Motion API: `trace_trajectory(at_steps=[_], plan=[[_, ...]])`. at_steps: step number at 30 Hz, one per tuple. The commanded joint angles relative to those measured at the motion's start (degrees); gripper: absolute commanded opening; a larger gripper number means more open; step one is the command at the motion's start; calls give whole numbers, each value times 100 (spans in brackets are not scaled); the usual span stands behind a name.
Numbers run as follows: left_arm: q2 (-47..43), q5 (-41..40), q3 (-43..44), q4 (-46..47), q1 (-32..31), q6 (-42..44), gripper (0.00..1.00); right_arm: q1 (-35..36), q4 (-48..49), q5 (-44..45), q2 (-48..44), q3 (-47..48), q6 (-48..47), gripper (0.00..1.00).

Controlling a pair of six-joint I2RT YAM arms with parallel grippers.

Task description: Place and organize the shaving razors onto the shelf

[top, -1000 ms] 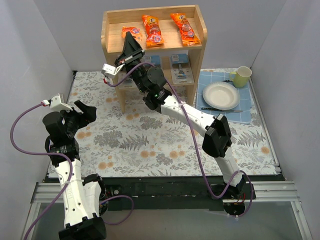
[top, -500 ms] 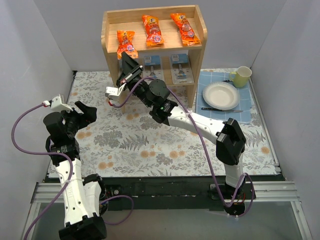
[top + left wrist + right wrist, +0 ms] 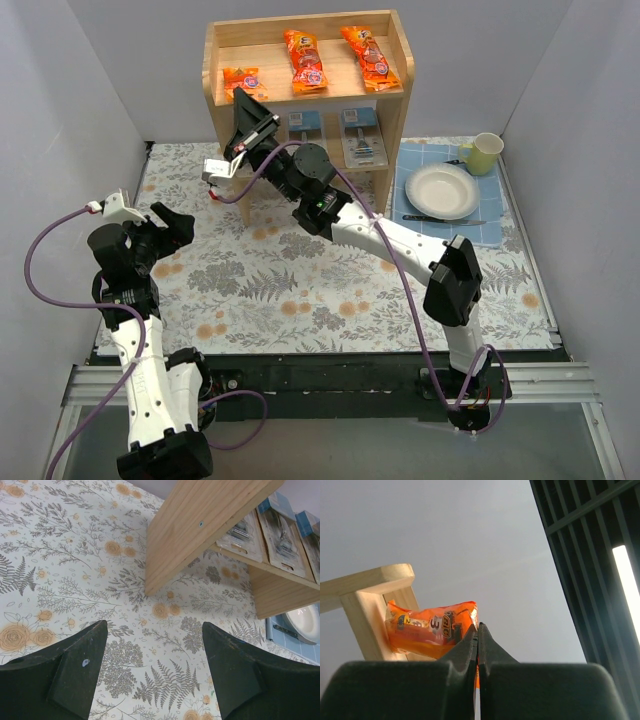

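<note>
The wooden shelf stands at the back of the table. On its lower tier lie blue-carded cutlery blister packs. Three orange packets are on the top tier; the right wrist view reads "BIC 3" on the leftmost one. My right gripper is shut on that packet's front edge, at the tier's left front. My left gripper hangs open and empty over the floral cloth, left of the shelf.
The other two orange packets lie middle and right on the top tier. Right of the shelf a white plate and a knife rest on a blue mat, beside a green mug. Grey walls enclose the table.
The right gripper has shifted the left orange packet: crosswise on the top tier, then drawn forward and upright over the front edge, now pushed back up at the left. The left arm has not moved.
</note>
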Motion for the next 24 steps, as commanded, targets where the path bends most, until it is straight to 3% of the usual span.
trace_trajectory(at_steps=[1,24], plan=[[-74,-66,32,-2,30,63,76,-12,-176,-106,190,441,158,1],[31,-75,50,6,30,98,76,-179,-589,-256,1043,1531,245,1]])
